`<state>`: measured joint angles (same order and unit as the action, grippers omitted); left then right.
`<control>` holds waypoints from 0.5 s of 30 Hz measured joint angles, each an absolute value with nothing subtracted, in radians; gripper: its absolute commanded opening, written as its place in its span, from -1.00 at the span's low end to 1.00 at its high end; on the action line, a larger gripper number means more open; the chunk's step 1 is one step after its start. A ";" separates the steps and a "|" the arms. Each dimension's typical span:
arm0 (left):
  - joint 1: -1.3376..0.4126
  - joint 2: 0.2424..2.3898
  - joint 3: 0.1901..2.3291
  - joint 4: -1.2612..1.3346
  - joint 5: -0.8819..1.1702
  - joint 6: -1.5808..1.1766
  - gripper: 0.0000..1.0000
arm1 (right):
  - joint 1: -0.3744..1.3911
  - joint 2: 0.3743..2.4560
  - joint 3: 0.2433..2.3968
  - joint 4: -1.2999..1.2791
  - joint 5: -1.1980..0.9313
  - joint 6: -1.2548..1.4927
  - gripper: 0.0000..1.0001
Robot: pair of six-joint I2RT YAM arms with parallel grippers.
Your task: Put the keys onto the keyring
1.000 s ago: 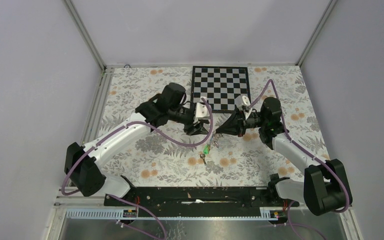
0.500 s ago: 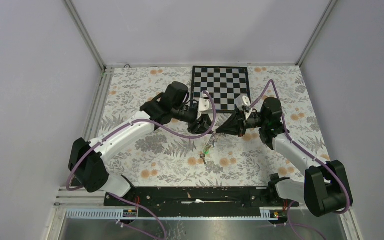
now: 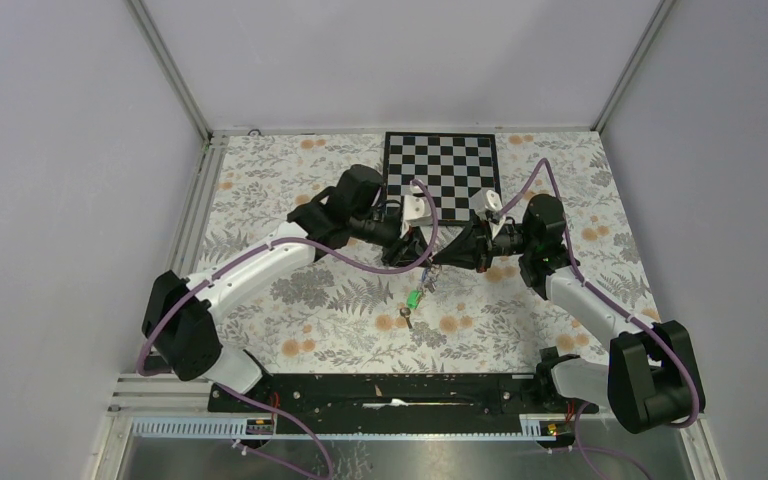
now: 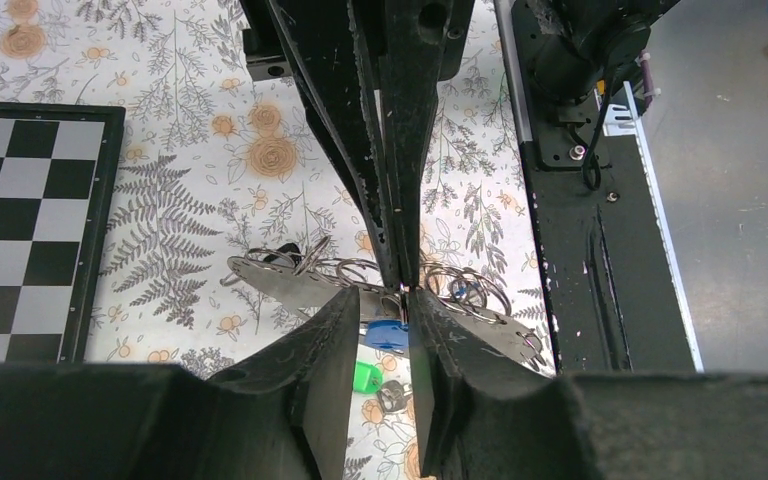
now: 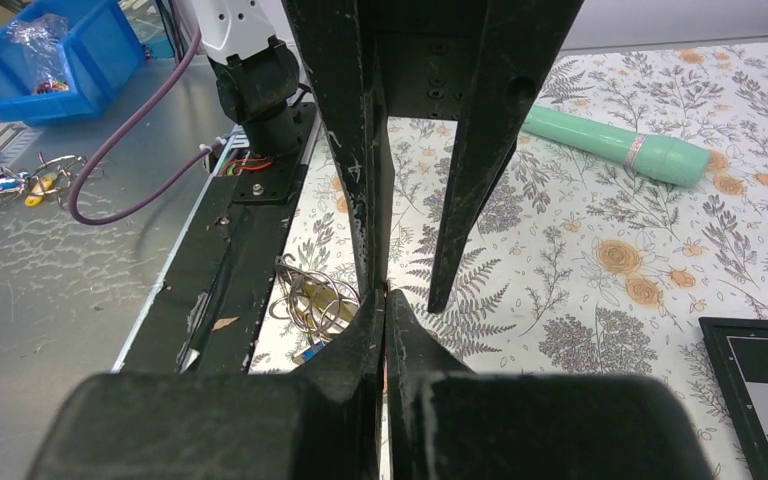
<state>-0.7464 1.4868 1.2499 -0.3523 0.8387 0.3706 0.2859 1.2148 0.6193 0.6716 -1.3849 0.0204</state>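
The main risk is a bad pinch. The left hand (image 4: 384, 305) stands narrow but not closed. Its fingers straddle the tip of the right hand (image 5: 384, 300), with only a thin gap on either side. If those fingers come together a little off line, they would clamp the other hand's fingertips instead of the wire. That could twist the keyring (image 4: 350, 270) out of its hold.

The right hand is pressed fully shut and appears to be pinching the keyring at its very tip. The contact point is tiny and partly hidden behind the black fingers, so I can't be sure how much metal it actually has.

A second risk is tangling. Several silvery loops fan out to both sides of the pinch, so a tug on one could drag the rest or spring the grip open. Anything that slips would fall to the tabletop (image 3: 290, 290) below the two hands and would need picking up again.

The keyring sits between the left hand's fingertips and level with them, touching the right hand's tip. The blue key (image 4: 387, 335) shows through the gap just beyond the left fingertips. The green key (image 4: 365, 378) lies a little farther beyond it, under the left finger's edge.
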 measured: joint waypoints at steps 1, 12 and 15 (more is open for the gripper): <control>-0.748 1.490 1.250 -0.348 0.839 0.367 -0.45 | 0.286 1.215 0.619 0.671 -1.381 0.020 -1.00; -0.759 1.501 1.239 -0.339 0.834 0.339 -1.00 | 0.283 1.215 0.611 0.671 -1.362 0.018 -1.00; -0.759 1.501 1.233 -0.332 0.814 0.335 -1.00 | 0.283 1.215 0.608 0.656 -1.348 0.000 -1.00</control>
